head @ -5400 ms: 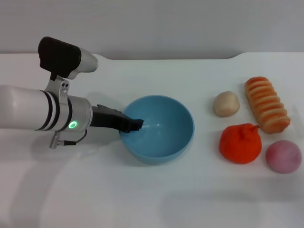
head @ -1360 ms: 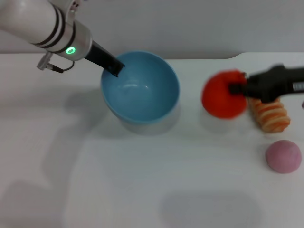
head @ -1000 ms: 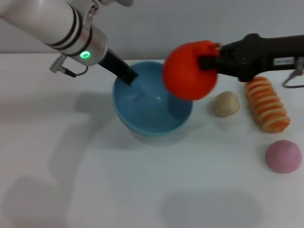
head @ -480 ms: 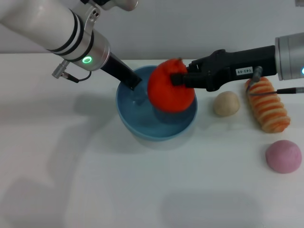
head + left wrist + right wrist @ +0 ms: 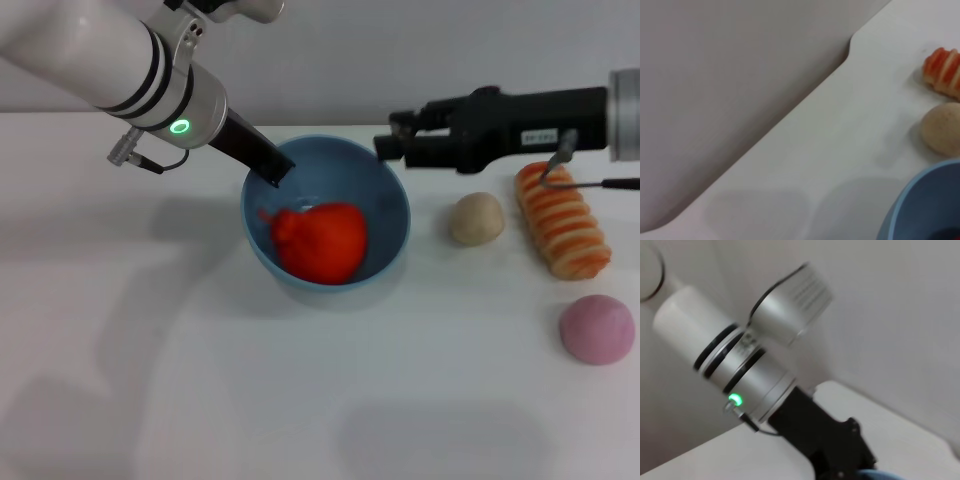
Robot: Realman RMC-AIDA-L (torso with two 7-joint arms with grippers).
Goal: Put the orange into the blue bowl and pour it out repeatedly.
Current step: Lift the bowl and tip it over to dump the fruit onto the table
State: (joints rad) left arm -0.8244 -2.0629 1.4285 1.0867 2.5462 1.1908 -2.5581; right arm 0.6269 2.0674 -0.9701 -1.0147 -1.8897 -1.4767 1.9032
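Observation:
The blue bowl (image 5: 390, 205) is held up above the white table at the middle back. The orange (image 5: 318, 240) lies inside it, free of both grippers. My left gripper (image 5: 276, 171) is shut on the bowl's far-left rim and reaches in from the upper left. My right gripper (image 5: 388, 143) is open and empty, just above and beyond the bowl's right rim. The left wrist view shows a piece of the bowl's rim (image 5: 912, 205). The right wrist view shows the left arm (image 5: 747, 375) and its black gripper (image 5: 842, 452).
A beige ball (image 5: 476, 218) lies right of the bowl, a striped orange bread roll (image 5: 562, 220) beyond it, and a pink ball (image 5: 597, 329) at the front right. The ball (image 5: 942, 127) and roll (image 5: 942, 72) also show in the left wrist view.
My right gripper carried the orange over the bowl, opened and let it drop in, then drew back to the right. The left gripper kept hold of the bowl's rim.

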